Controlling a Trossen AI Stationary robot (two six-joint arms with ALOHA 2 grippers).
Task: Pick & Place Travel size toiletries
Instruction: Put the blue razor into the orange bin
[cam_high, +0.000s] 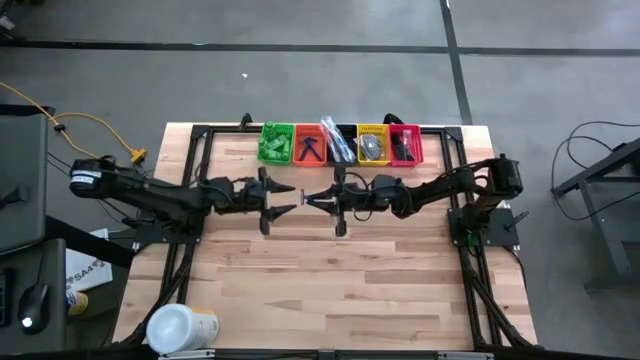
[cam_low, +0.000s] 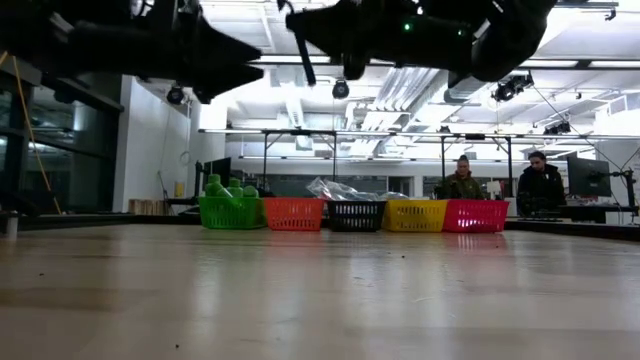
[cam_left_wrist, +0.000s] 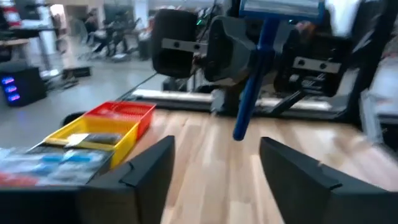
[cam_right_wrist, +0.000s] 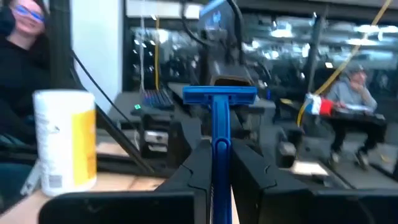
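Both arms meet above the middle of the table, in front of the row of bins. My right gripper (cam_high: 308, 196) is shut on a blue razor (cam_right_wrist: 219, 118). The razor's head (cam_left_wrist: 280, 7) and its handle also show in the left wrist view, in front of the right gripper's dark body. My left gripper (cam_high: 283, 198) faces it from the table's left with its fingers (cam_left_wrist: 149, 168) apart, touching nothing. The green bin (cam_high: 277, 143) holds green bottles, the orange bin (cam_high: 308, 146) razors, the black bin (cam_high: 340, 143) toothbrushes, the yellow bin (cam_high: 373, 146) grey discs and the red bin (cam_high: 405, 145) black pieces. My right gripper pinches the razor's handle (cam_right_wrist: 219, 152) between its two fingers. The fingers come level from the table's right and lie across the upright handle. The razor is lifted clear of the table. Its head (cam_right_wrist: 219, 94) stands up above the fingertips.
A large white tub (cam_high: 180, 327) lies at the table's near left corner. The bins stand in a row along the far edge (cam_low: 355, 214). Bare wood (cam_high: 340, 280) spreads from the grippers to the near edge. People sit beyond the table (cam_low: 540, 185).
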